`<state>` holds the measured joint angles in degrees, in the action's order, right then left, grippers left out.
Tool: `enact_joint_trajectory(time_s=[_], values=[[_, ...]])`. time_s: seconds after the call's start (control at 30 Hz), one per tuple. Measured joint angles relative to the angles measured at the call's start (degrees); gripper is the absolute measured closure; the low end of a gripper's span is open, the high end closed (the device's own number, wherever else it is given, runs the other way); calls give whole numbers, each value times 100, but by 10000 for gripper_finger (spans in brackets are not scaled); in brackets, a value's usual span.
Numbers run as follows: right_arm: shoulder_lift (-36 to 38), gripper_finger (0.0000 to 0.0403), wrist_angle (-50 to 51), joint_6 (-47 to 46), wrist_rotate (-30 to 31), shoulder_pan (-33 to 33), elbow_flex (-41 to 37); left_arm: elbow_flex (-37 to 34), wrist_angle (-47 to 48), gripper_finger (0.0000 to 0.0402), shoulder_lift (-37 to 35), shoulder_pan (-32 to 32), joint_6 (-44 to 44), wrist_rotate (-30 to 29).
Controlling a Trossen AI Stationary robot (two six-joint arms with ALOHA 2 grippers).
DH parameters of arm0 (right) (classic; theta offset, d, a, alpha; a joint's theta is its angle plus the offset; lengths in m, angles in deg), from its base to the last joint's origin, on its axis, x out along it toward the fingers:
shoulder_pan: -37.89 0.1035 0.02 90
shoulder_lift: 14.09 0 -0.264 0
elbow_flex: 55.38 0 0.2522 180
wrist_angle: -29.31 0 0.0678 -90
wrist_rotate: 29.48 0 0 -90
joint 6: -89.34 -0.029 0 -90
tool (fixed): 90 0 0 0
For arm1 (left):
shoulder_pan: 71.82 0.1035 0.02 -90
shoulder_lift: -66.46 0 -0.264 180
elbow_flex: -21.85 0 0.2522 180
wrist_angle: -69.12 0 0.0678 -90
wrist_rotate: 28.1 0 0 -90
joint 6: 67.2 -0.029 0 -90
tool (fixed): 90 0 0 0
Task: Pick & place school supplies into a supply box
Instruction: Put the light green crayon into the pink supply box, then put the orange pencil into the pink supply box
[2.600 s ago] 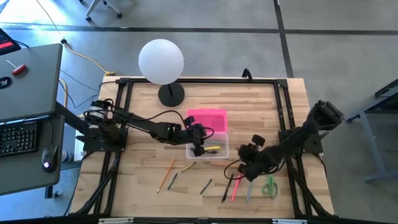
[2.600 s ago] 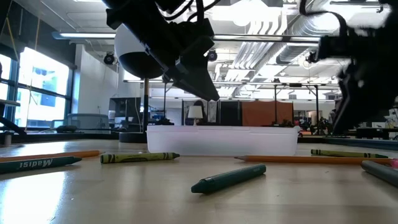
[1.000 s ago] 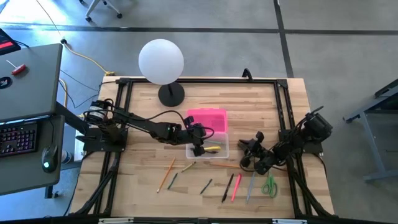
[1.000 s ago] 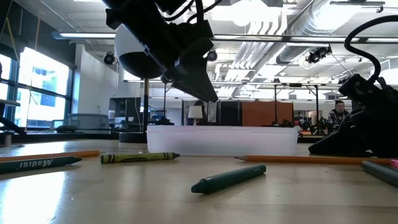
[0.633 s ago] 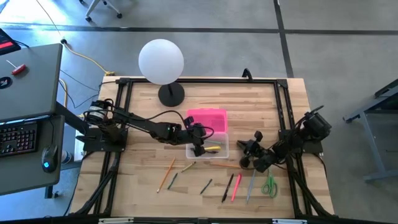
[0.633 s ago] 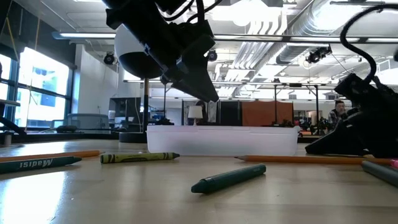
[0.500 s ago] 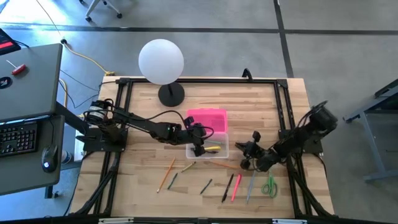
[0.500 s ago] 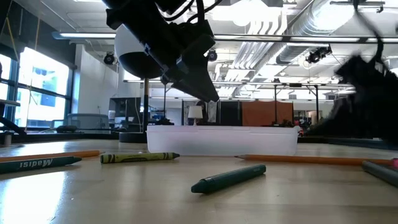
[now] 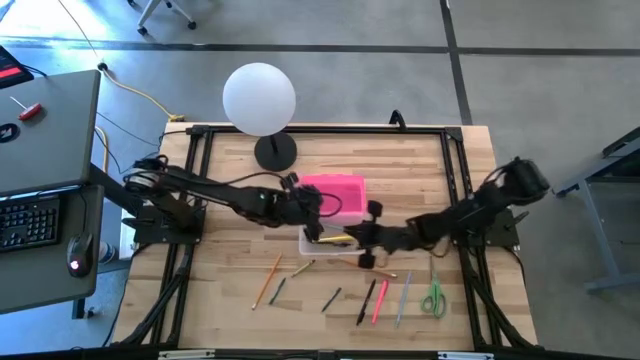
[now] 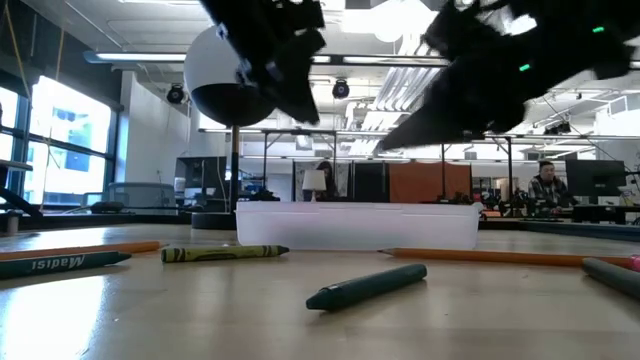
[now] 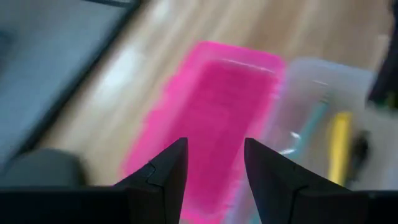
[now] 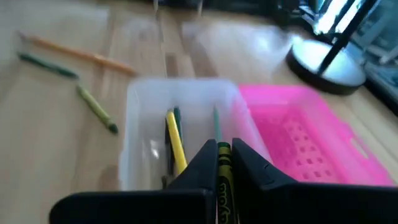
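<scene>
Over the clear supply box (image 9: 335,240), near the middle of the counter (image 9: 420,165), your right tool (image 9: 366,247) is hovering with its fingers (image 12: 202,163) pressed together on a green crayon (image 12: 221,171), whose tip is pointing toward the open box. Inside the box a yellow pencil (image 12: 175,144) and a thin green one (image 12: 217,127) are lying lengthwise. Its pink lid (image 9: 336,191) is resting flat on the counter, touching the box's far side.

Your left tool (image 9: 312,222) is hanging above the seam between lid and box, its fingers (image 11: 168,169) spread apart and gripping nothing; its wrist camera is looking down on the pink lid (image 11: 208,118) with the box beside it.

On the counter in front of the box, you are seeing the remaining supplies: two orange pencils (image 9: 266,281), a short yellow-green crayon (image 9: 303,268), two dark green crayons (image 9: 331,299), a black pen (image 9: 367,297), a red pen (image 9: 380,300), a grey pen (image 9: 403,296) and the green-handled scissors (image 9: 433,298) nearest the right arm's base. From counter height, a dark green crayon (image 10: 366,286) is lying closest to the camera.

A white globe lamp (image 9: 260,99) is standing at the far edge of the counter.
</scene>
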<state>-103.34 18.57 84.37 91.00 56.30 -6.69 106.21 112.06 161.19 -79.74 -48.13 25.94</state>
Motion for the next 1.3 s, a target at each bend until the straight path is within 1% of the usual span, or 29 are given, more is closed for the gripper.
enact_joint_trajectory(time_s=[0.07,0.1,0.17,0.2,0.23,0.3,0.37,0.43,0.5,0.57,0.63,0.67,0.77,0.83,0.9,0.97,1.03,1.07,1.13,1.3], values=[[-420,386,285,63,-61,-152,395,170,803,213,-227,0,177,-209],[-620,384,309,114,-180,-215,565,258,1141,213,-330,-5,257,-285],[-1014,383,327,251,-483,-348,868,367,1512,213,-555,-9,438,-400],[-1198,384,323,309,-619,-396,1012,352,1894,213,-693,-9,567,-444],[-1351,386,317,357,-707,-442,1131,331,2197,213,-792,-9,730,-472],[-1613,388,333,392,-719,-515,1337,315,2480,213,-968,-35,1210,-438],[-1791,387,313,397,-739,-581,1484,188,3088,213,-1141,-168,1752,-335],[-1882,380,364,415,-784,-653,1564,66,3109,213,-1233,-418,2262,-375],[-1902,368,369,487,-947,-713,1591,-189,3463,213,-1282,-780,2834,-393],[-1902,355,392,502,-995,-755,1588,-398,3252,213,-1280,-1160,3456,-439],[-1902,344,442,505,-985,-782,1588,-697,3368,213,-1267,-1592,4205,-456],[-1902,339,451,505,-981,-793,1588,-833,3289,213,-1259,-1825,4596,-446],[-1902,328,455,559,-961,-797,1588,-1265,2606,213,-1209,-2452,5596,-485],[-1902,323,436,694,-900,-797,1587,-1580,1922,213,-1206,-2822,6042,-549],[-1902,319,320,880,-828,-795,1586,-1925,851,213,-1208,-3115,6267,-883],[-1899,319,174,1038,-797,-796,1586,-2291,-177,213,-1174,-3328,6307,-1088],[-1898,319,37,1128,-789,-804,1584,-2552,-1265,213,-1071,-3454,6217,-1074],[-1898,319,-42,1137,-791,-804,1586,-2654,-1596,213,-1031,-3502,6185,-1026],[-1896,319,-151,1145,-792,-804,1586,-2734,-1895,213,-885,-3543,6182,-854],[-1895,320,-176,1149,-828,-804,1586,-2698,-1865,213,-487,-3568,6332,-497]])
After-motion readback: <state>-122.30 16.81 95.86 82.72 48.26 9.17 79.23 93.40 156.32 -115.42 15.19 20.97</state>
